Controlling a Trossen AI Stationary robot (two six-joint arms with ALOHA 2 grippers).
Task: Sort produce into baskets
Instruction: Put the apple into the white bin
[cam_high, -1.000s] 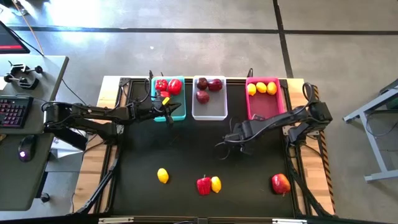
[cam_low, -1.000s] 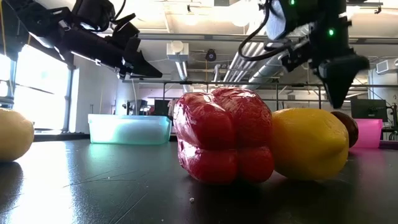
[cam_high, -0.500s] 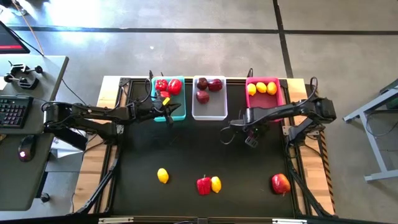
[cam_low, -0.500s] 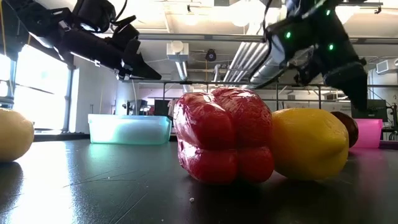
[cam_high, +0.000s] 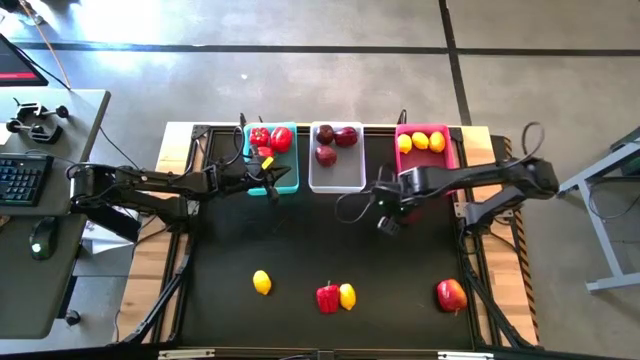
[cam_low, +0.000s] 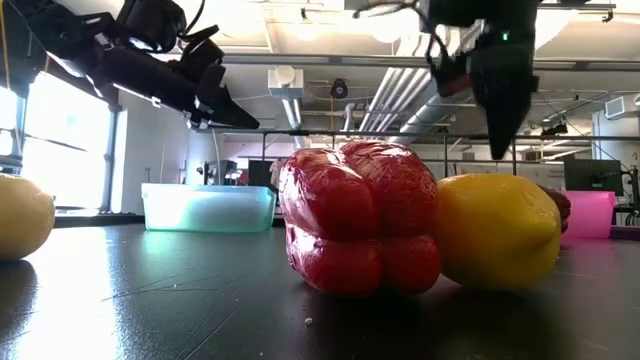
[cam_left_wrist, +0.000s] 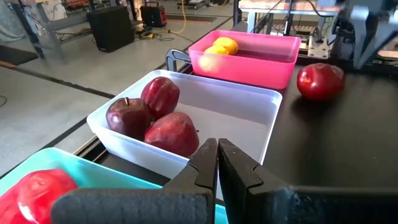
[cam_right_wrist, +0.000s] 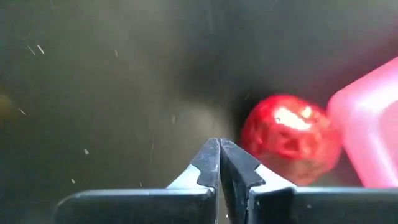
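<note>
Right of frame centre, the empty right gripper (cam_high: 386, 226), fingers pressed together, hangs below the left edge of the pink basket; the left gripper (cam_high: 272, 189), likewise closed, hangs at the teal basket (cam_high: 290, 182).

We log a dark maroon fruit (cam_low: 558, 205) mostly hidden behind the lemon (cam_low: 497, 231), a second lemon (cam_low: 22, 216) cut by the frame edge, pink bin (cam_right_wrist: 368, 138) partly hidden behind the fruit

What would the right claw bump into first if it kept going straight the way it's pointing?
Probably the bare black table. The shut right claw points down at it, and a red apple lies slightly off to one side by the pink basket, though depth is hard to judge.
</note>
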